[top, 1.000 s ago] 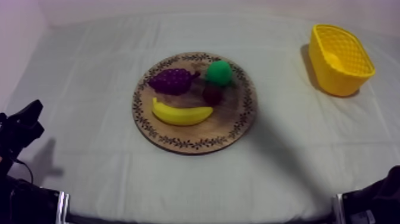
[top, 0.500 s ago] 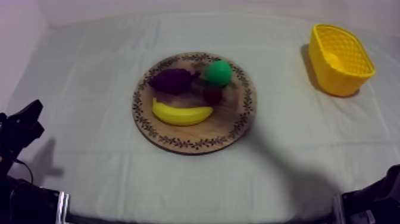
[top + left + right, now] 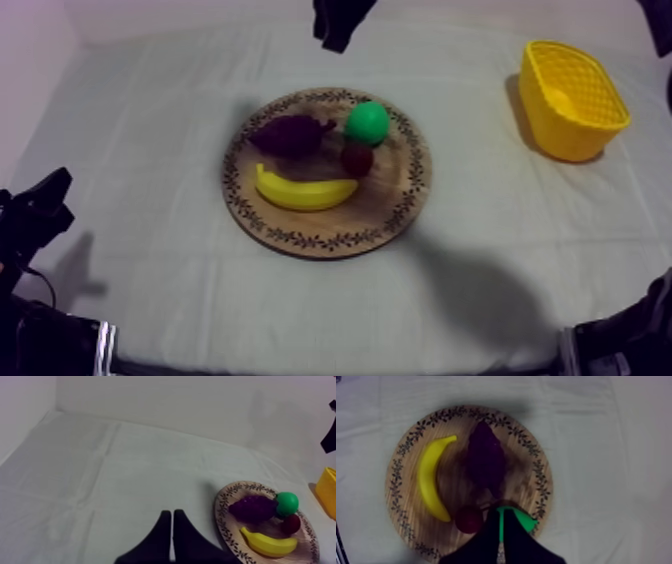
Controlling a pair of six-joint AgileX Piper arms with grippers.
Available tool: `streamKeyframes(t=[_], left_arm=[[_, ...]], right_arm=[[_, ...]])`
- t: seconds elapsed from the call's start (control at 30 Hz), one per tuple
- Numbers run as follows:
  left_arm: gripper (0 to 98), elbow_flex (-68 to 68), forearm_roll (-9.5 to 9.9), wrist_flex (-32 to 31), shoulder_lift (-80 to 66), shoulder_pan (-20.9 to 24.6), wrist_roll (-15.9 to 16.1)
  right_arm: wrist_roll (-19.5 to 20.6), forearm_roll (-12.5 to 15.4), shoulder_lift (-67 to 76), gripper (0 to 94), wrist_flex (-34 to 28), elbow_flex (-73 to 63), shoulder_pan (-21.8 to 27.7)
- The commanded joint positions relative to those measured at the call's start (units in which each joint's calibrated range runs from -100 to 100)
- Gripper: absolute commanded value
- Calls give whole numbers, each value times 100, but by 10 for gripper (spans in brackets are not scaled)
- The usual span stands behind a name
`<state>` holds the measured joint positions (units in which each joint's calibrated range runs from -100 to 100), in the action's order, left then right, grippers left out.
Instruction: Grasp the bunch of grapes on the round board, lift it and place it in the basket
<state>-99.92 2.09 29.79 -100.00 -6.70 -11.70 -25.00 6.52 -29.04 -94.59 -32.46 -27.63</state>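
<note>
While the right gripper (image 3: pixel 500 511) is being held pressed together, shoving the dark purple bunch of grapes (image 3: pixel 485 461) is being risked.

Showing a table (image 3: pixel 140 130) lying under a grey-white cloth, wrinkling faintly in places. Resting flat on the cloth near the middle: a round wooden board (image 3: pixel 392 205) with a patterned rim, throwing a thin shadow along its near edge. Standing upright on the cloth well apart from the board, toward the far right corner: a yellow basket (image 3: pixel 560 128), mouth facing up, shading the cloth on its board side.
</note>
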Motion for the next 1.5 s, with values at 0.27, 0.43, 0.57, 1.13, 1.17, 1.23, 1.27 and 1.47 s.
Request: streamKeyframes(t=[0.27,0.43,0.57,1.13,1.17,1.23,1.27,1.47], left_arm=[[1,3,-2,4,0,0,0],[1,3,-2,4,0,0,0],[1,3,-2,4,0,0,0],[1,3,-2,4,0,0,0],[1,3,-2,4,0,0,0],[1,3,-2,4,0,0,0],[1,3,-2,4,0,0,0],[1,3,-2,4,0,0,0]], right_arm=[[59,-85,-402,129,-127,-388,-64],[19,-155,-462,280,-219,-606,-74],[-18,-100,-513,421,-239,-744,-15],[-394,120,-1007,641,-231,-747,-2],[-426,152,-1076,644,-227,-751,-2],[-494,221,-1224,648,-203,-766,5],[-525,257,-1302,649,-181,-778,10],[-703,452,-1753,651,-40,-830,59]])
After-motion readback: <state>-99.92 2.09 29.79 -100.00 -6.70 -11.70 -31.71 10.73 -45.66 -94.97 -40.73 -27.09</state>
